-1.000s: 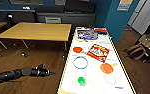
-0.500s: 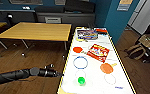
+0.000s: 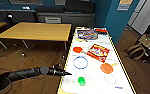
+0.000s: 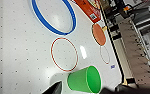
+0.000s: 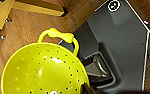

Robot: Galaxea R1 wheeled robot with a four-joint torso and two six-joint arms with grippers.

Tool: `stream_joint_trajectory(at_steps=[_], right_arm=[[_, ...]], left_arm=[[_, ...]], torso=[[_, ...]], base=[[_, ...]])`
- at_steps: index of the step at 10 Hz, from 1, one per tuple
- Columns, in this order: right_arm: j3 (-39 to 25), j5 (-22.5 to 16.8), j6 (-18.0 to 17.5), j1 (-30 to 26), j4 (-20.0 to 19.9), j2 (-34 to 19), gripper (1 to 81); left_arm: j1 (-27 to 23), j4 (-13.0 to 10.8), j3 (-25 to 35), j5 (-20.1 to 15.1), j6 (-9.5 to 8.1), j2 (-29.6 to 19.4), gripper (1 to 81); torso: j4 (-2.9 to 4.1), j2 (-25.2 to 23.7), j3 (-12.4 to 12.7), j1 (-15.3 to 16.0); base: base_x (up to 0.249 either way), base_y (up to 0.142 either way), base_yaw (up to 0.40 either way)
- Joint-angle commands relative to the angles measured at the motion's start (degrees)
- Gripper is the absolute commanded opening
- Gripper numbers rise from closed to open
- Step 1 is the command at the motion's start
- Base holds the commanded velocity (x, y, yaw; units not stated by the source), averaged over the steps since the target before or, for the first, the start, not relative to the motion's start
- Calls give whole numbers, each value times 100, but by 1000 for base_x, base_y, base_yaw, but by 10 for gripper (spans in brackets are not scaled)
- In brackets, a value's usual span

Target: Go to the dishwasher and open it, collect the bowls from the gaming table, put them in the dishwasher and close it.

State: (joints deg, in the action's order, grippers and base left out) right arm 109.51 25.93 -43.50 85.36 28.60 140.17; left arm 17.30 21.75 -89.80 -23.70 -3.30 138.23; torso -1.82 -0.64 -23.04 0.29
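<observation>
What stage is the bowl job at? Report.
Done: nothing visible confirms it. In hand: left gripper beside the small green plastic cup on the white-topped gaming table; a yellow perforated plastic bowl lies close to the right wrist camera. Left: loading and closing the dishwasher.

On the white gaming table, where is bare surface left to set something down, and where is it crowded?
Free: the near right corner of the gaming table, past the thin red ring, and the strip between the blue ring and the orange disc. Crowded: the far end, with the game boxes and the red box. The green cup takes the near left.
</observation>
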Motion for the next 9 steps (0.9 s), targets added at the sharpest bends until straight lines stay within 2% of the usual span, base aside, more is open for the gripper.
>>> stream_joint_trajectory(at_steps=[1, 3, 4, 5, 6, 7, 9], right_arm=[[-176, -167, 8, -58, 172, -179, 10], [-176, -167, 8, -58, 172, -179, 10], [-176, -167, 8, -66, 164, -179, 10], [-176, -167, 8, -67, 172, -179, 10], [-185, -167, 8, -67, 172, -179, 10], [-185, -167, 8, -67, 172, -179, 10], [-185, -167, 8, -58, 172, -179, 10]], left_arm=[[-924, 93, -407, -715, -118, 381, 811], [-1136, 84, -724, -1137, -346, 715, 811], [-1224, 40, -935, -1462, -496, 900, 811], [-1294, -134, -1083, -1724, -722, 1066, 811], [-1338, -434, -1102, -1796, -1041, 1172, 811], [-1373, -921, -1093, -1935, -1545, 1320, 811], [-1382, -1645, -979, -2069, -2225, 1523, 811]], torso=[[0, 0, 0, 0], [0, 0, 0, 2], [0, 0, 0, 2], [0, 0, 0, 2], [0, 0, 0, 2], [0, 0, 0, 2], [0, 2, 0, 2]], base=[[0, 0, 0], [0, 0, 0], [0, 0, 0], [0, 0, 0], [0, 0, 0], [0, 0, 0], [0, 0, 0]])
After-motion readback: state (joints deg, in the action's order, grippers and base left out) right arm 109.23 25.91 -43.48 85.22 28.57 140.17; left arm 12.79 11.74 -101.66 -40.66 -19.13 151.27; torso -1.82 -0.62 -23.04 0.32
